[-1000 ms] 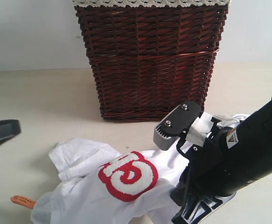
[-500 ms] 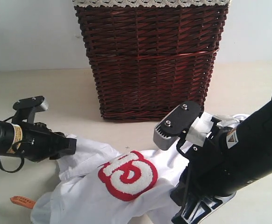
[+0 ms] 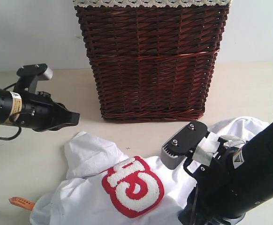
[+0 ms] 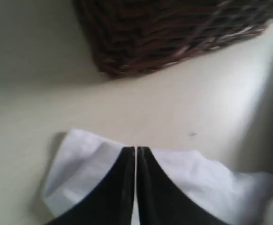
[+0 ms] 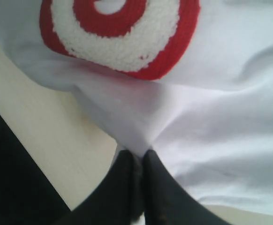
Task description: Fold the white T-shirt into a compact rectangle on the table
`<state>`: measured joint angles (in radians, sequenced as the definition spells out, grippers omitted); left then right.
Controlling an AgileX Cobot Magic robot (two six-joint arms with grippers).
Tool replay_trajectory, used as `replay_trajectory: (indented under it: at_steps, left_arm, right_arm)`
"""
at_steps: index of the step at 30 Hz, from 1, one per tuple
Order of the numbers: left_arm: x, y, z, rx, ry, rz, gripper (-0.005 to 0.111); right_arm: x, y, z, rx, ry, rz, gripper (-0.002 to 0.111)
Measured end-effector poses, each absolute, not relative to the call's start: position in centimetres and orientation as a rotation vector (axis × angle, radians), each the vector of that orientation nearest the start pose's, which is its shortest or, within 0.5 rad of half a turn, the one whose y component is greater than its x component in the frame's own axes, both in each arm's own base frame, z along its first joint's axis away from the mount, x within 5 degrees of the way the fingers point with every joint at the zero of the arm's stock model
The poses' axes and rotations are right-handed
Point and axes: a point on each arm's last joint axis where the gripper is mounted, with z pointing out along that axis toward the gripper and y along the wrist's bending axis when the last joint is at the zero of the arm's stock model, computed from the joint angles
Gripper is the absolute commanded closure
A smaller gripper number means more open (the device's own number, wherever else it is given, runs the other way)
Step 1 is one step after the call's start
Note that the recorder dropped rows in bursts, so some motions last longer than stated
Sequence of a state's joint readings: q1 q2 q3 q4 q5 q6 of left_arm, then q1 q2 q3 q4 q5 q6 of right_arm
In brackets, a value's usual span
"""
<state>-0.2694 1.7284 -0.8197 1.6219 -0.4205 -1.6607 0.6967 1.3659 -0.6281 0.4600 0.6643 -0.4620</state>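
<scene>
Backdrop: a pale beige surface [image 3: 28, 164] is running back to a plain white wall [image 3: 33, 33].
Far edge: a dark brown wicker basket [image 3: 150, 61] is standing upright about midway along it, with a lace-trimmed liner [image 3: 150, 3] showing at its rim.
Near edge: the white T-shirt [image 3: 87, 154] is lying crumpled from the right side toward the near left corner. A puffy white letter patch [image 3: 132, 185] outlined in red is facing up, and one sleeve is pointing toward the basket.
Left side: the left end effector [image 3: 73, 118] is hovering beside the basket and over the sleeve. Its jaws are pressing together to a thin slit. In the exterior view its tips are standing apart from the cloth.
Right side: the right end effector [image 5: 140, 157] is sitting low by the near edge. Its jaws are closing tight on a pinched fold of the shirt near the patch. The black right arm [image 3: 249, 173] is covering the shirt's right part.
Near left corner: an orange tab [image 3: 21, 202] is lying just beside the shirt's end.
</scene>
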Motion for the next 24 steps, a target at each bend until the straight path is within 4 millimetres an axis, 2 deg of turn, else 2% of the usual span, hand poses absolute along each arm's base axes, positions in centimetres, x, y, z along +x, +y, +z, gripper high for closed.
replay_trajectory:
  at_steps: [2,4,8,11,15,21,24]
  left_arm:
    - [29.2,-12.8,17.2,0.569,2.353,-0.731,0.088]
    - [27.9,-13.8,16.7,0.654,2.373,-0.769,0.088]
    - [26.7,-15.3,12.3,0.734,2.513,-0.633,0.093]
    - [27.5,-15.8,9.5,0.699,2.597,-0.563,0.107]
    - [29.4,-16.1,9.4,0.614,2.596,-0.59,0.107]
    - [30.5,-14.2,9.5,0.515,2.608,-0.595,0.107]
    - [31.4,-13.4,9.6,0.5,2.59,-0.541,0.107]
  right_arm:
    - [15.3,16.0,19.0,-1.163,2.64,0.518,0.108]
    - [15.3,16.0,19.0,-1.162,2.64,0.518,0.108]
    - [15.3,16.0,19.0,-1.16,2.64,0.52,0.108]
    - [15.3,16.0,19.0,-1.158,2.641,0.522,0.108]
    - [15.2,16.0,19.0,-1.162,2.65,0.524,0.108]
    - [15.0,15.9,18.9,-1.159,2.68,0.534,0.108]
    - [14.9,16.0,18.9,-1.153,2.689,0.546,0.108]
